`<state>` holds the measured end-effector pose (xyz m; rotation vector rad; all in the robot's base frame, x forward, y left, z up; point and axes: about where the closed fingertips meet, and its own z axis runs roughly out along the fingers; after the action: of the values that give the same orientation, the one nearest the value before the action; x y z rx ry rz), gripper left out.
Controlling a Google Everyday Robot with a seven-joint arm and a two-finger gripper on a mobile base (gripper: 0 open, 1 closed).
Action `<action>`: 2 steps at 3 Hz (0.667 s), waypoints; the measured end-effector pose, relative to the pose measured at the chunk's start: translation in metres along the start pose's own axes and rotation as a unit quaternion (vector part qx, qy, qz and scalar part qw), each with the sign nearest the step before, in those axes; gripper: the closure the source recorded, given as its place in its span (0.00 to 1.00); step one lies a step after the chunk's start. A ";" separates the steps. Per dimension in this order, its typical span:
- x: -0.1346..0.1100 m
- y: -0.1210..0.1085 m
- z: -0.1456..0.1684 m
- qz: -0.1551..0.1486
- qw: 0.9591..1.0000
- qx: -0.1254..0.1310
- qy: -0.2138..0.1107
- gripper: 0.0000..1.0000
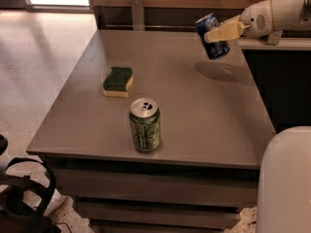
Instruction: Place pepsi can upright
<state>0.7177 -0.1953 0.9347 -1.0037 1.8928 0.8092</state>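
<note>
The pepsi can (212, 37) is dark blue with white markings and a silver top. It hangs in the air above the far right part of the grey table (194, 110), tilted a little with its top toward the left. My gripper (219, 34) reaches in from the right on a white arm and is shut on the can's side, with a cream finger (223, 32) across its front. The can's shadow lies on the table just below it.
A green patterned can (145, 125) stands upright near the table's front edge. A green and yellow sponge (118, 81) lies left of centre. A wooden wall and counter run behind the table. A white robot body part (286, 183) fills the lower right corner.
</note>
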 end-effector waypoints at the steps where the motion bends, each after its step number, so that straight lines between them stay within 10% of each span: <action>1: 0.004 -0.006 -0.009 0.010 0.999 0.015 -0.037 1.00; 2: 0.004 -0.006 -0.014 0.013 0.997 0.036 -0.072 1.00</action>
<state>0.7166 -0.2112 0.9362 -0.8551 1.8030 0.8004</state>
